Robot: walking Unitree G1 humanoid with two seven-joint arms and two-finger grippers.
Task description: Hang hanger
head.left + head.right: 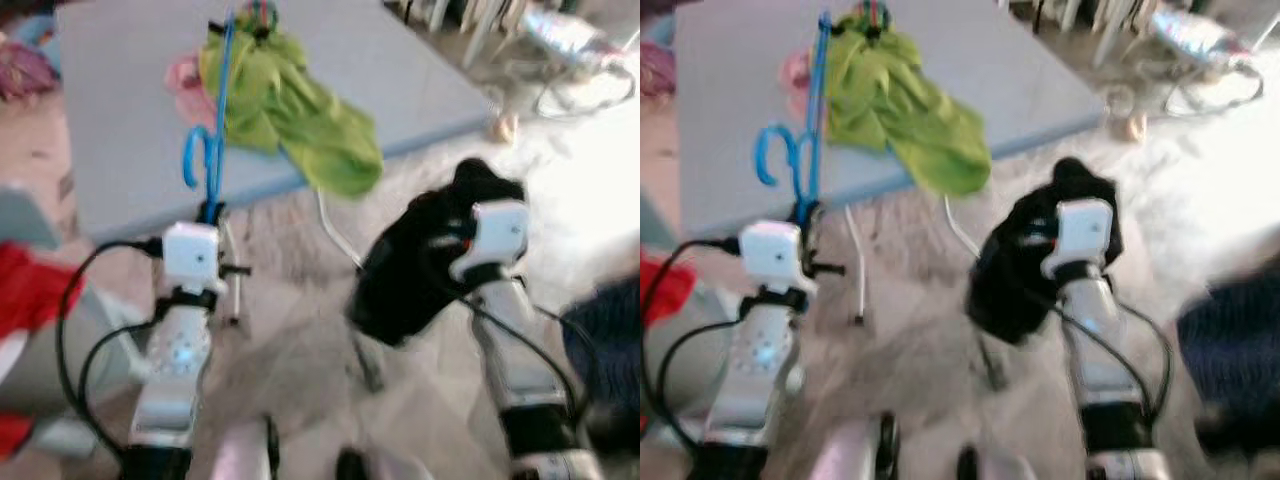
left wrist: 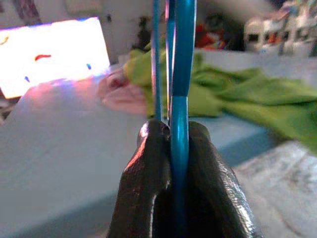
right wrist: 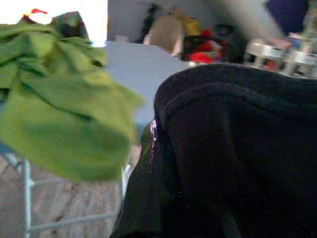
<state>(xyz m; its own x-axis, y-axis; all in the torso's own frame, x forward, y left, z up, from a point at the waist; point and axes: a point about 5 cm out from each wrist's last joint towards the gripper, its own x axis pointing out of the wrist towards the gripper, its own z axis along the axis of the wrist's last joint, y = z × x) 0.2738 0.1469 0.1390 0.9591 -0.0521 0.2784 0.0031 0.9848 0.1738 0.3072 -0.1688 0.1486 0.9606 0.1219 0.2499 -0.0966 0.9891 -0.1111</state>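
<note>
Here, nearest the robot, the left tool (image 1: 212, 212) is closed tight on the blue plastic hanger (image 1: 215, 110), its two black fingers (image 2: 143, 183) pinching a straight bar of the hanger between them, as the left wrist view shows plainly. The hanger stands up and away from that grip, its hook (image 1: 775, 155) curling at the left side, over the near edge of the grey surface (image 1: 120, 120). The right tool (image 1: 470, 235) is buried in a black garment (image 1: 420, 270) that drapes off it toward the floor; it seems to carry the cloth, but I cannot tell how its fingers stand under the folds. Below both arms lies a bare, pale floor (image 1: 300, 330).

Farther on, a lime-green garment (image 1: 290, 110) lies crumpled on the surface and spills over its front edge, with a pink cloth (image 1: 185, 85) just beside it. Beyond the surface are white chair legs (image 1: 1110, 30), blurred.

As a judgement, the hanger should be light and stiff, thin enough to twist or slip in a two-finger pinch, so a hold on a straight bar near the hook's stem would likely steady it best. No rail or rod to hang it on can be made out, and the head views are blurred
</note>
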